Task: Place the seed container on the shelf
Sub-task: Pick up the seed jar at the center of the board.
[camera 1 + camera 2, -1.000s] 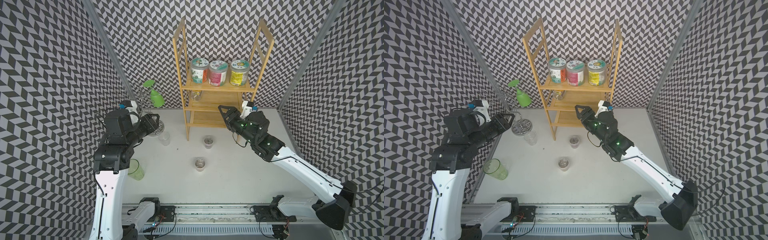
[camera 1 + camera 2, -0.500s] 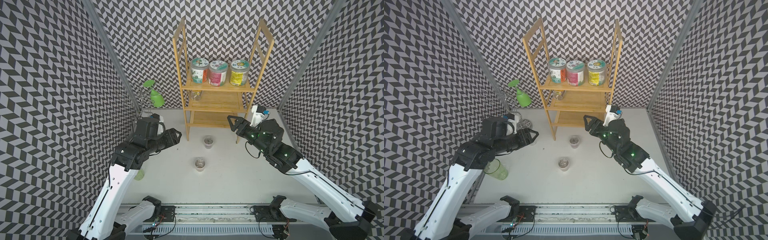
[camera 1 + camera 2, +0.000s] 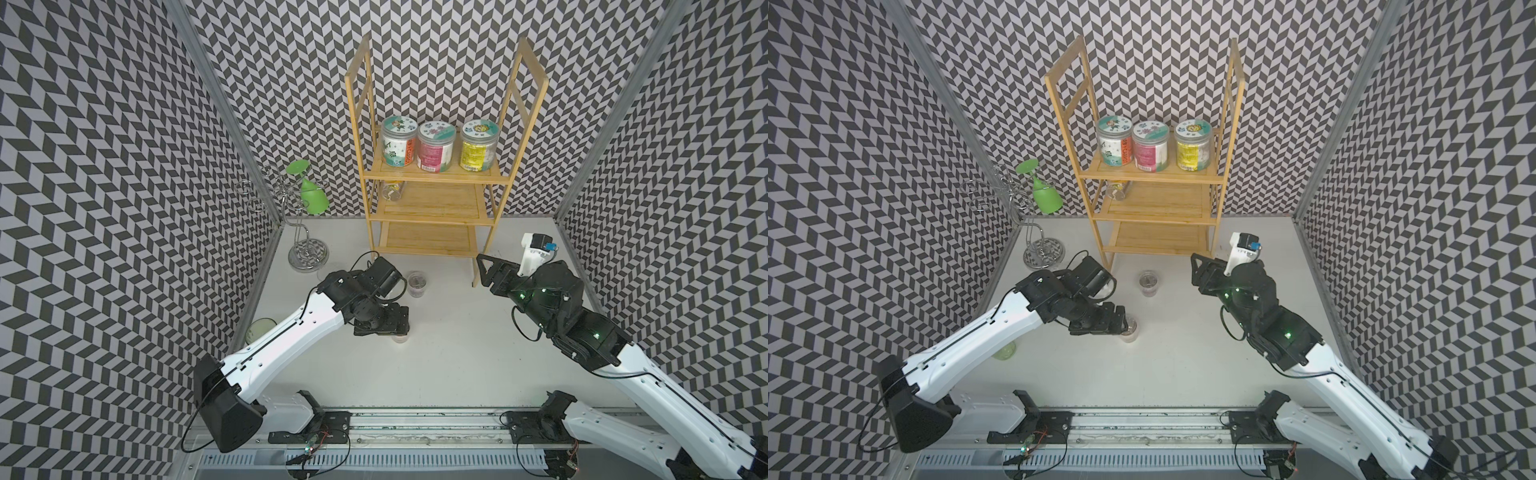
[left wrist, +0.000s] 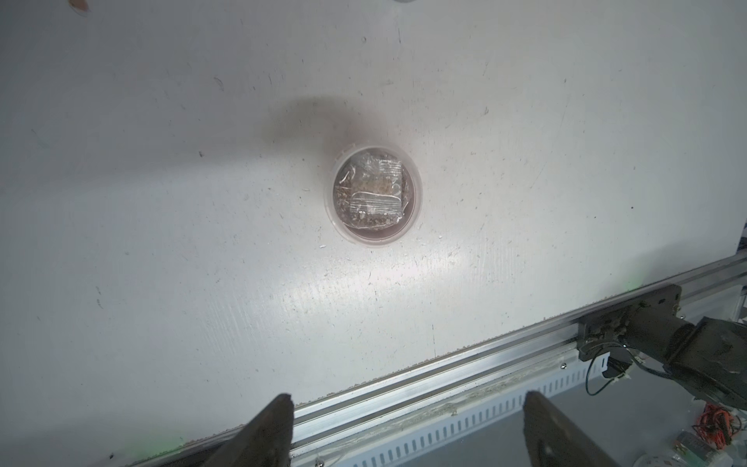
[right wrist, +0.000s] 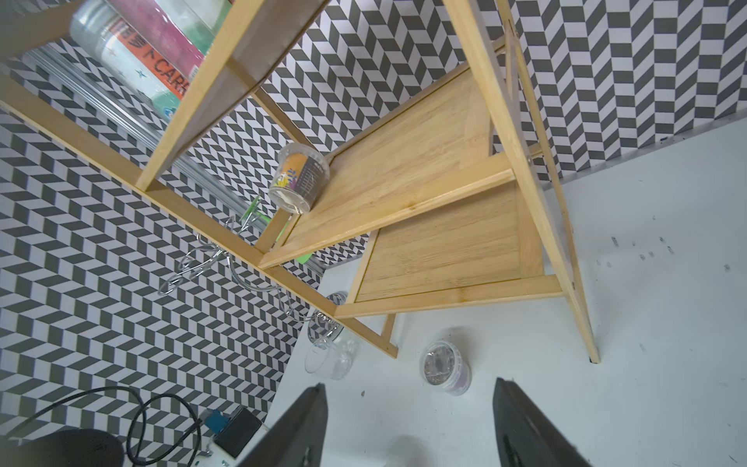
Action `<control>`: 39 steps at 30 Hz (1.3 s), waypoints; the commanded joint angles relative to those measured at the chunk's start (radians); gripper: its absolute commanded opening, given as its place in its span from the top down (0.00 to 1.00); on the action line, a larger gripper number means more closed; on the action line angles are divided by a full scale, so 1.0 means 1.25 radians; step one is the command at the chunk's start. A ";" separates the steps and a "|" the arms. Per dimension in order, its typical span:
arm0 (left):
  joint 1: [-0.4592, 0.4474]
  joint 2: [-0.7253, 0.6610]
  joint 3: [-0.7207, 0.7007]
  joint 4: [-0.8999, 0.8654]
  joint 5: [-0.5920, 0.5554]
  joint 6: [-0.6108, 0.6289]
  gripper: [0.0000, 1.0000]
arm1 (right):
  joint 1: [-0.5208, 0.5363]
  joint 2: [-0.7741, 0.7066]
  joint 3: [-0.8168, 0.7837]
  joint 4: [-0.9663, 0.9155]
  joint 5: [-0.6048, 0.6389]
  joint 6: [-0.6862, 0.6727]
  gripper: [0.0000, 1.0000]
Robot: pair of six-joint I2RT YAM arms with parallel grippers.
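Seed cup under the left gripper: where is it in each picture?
Both top views: the seed cup stands mid-table, half hidden under the left arm.
Left wrist: middle of the picture, ahead of the open left gripper.
Right wrist: not in it.
Shared landmark where it shows: the front metal rail.

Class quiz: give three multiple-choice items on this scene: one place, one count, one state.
1. Where on the shelf does the small tipped container lie? A top tier; B middle tier; C bottom tier.
2. How many lidded jars stand on the top tier? A two; B four; C three.
3. How is the left gripper? A open, empty; B shut on a cup; C shut on a jar.
Answers: 1 B, it lies one tier beneath the jars; 2 C, three lids side by side; 3 A, the wrist view shows its fingers apart, the seed container on the table beyond them.
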 commanded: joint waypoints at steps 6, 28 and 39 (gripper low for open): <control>-0.009 0.088 0.004 0.013 -0.021 0.014 0.05 | 0.005 -0.042 -0.013 -0.014 0.034 -0.022 0.31; -0.039 0.295 0.057 0.058 -0.111 0.053 0.01 | 0.003 -0.085 -0.013 -0.039 0.065 -0.072 0.30; -0.044 0.331 0.035 0.114 -0.143 0.049 0.02 | 0.003 -0.087 -0.013 -0.037 0.069 -0.090 0.29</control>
